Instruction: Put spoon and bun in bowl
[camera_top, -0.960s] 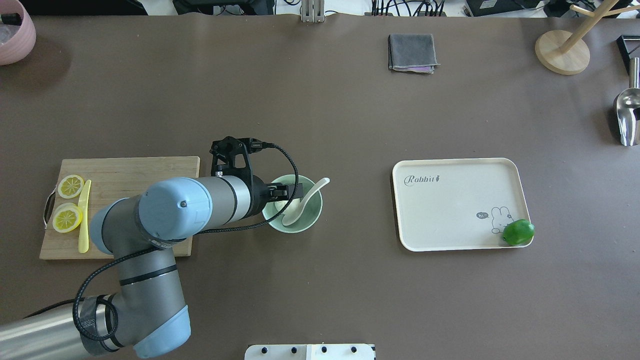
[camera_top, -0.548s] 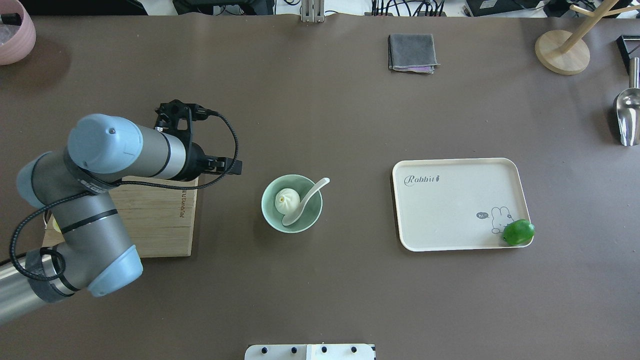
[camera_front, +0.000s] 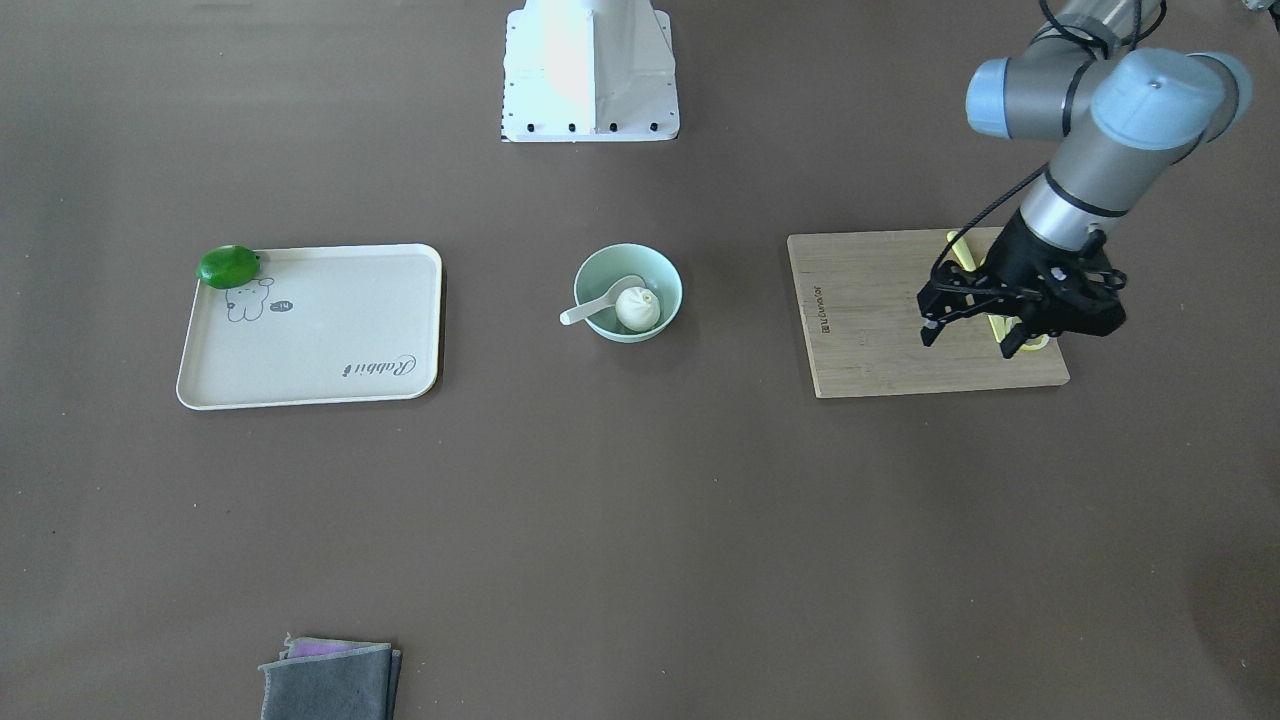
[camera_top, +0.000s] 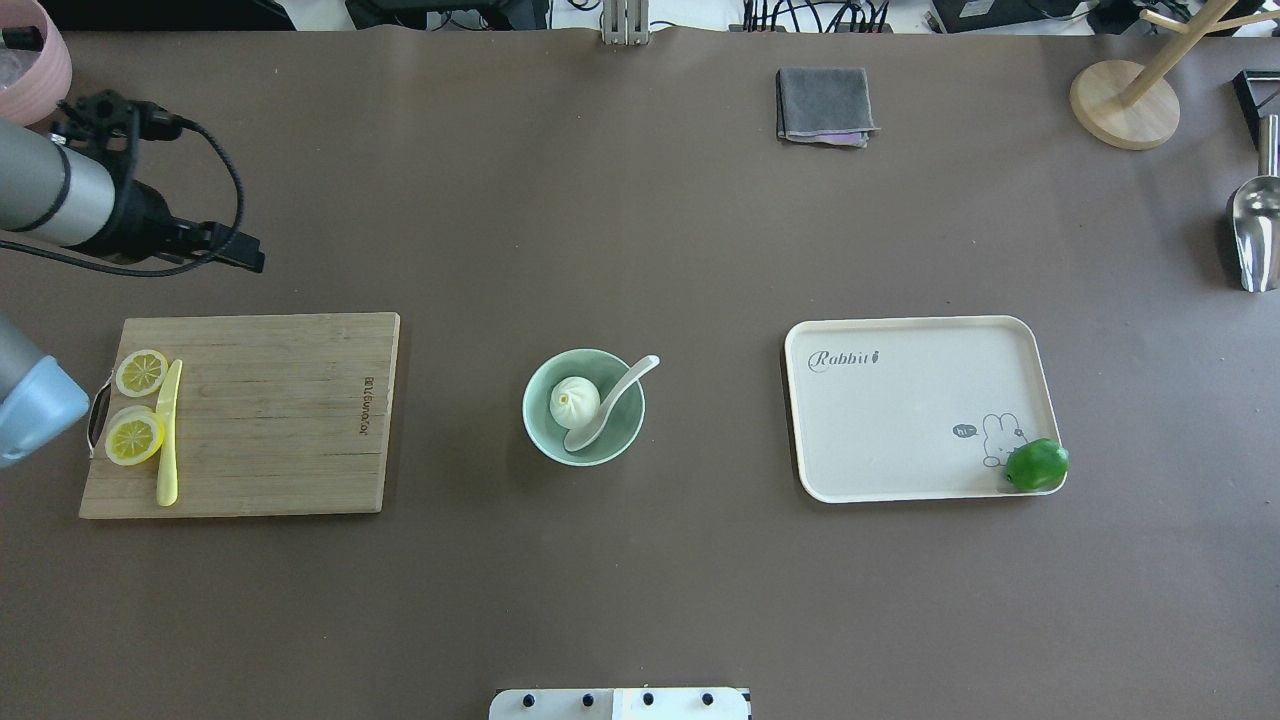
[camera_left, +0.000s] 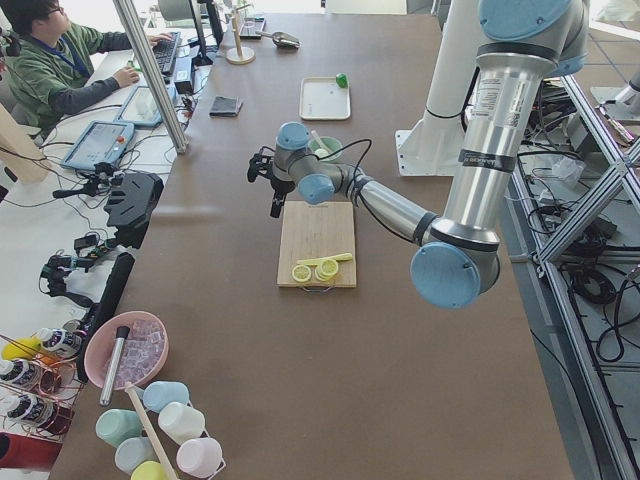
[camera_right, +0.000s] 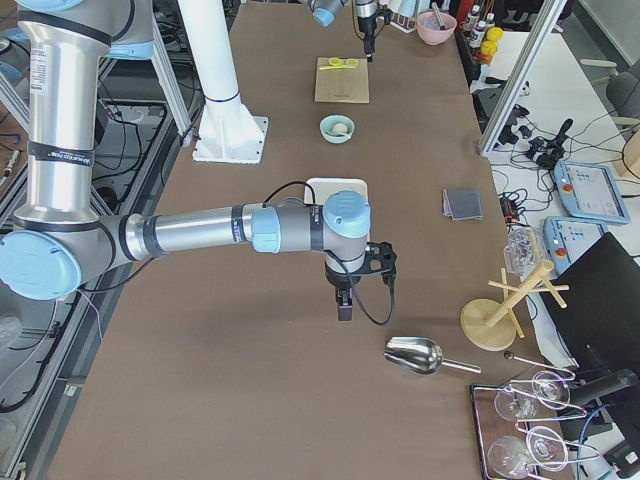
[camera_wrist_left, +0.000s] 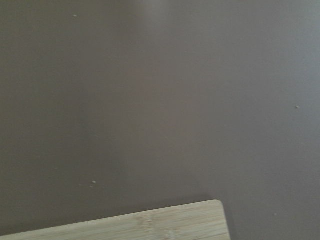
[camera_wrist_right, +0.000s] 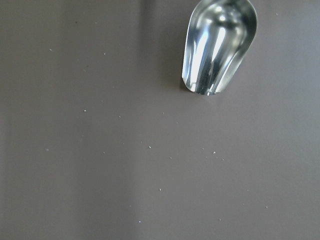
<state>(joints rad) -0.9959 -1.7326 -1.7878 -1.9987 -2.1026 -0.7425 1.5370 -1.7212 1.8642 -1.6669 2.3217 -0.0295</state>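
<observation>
The bun (camera_top: 574, 401) sits inside the bowl (camera_top: 612, 440), against the wall on the robot's left, with its pleated top up. The spoon (camera_top: 612, 398) lies beside it, touching it: the scoop is down in the bowl's bottom and the handle leans out over the rim on the far side toward the robot's right. Judged from that, both things are placed and the step in hand is just clearing off cleanly. The left gripper (camera_front: 967, 345) hangs well apart from the bowl on the robot's left, raised off the table by the wooden cutting board (camera_top: 270, 420), fingers spread with nothing between them. To finish well, it should stay high and move away from the bowl, not back across it, since the handle jutting past the rim is the one part a passing finger or cable could catch, tipping the spoon out. There is nothing to re-grasp or nudge, as the bun looks settled and the spoon's weight seems low in the bowl. The right gripper (camera_right: 343, 305) is far from the bowl on the robot's right, just beside a metal scoop (camera_wrist_right: 217, 45); whether its fingers are apart or together I cannot tell
</observation>
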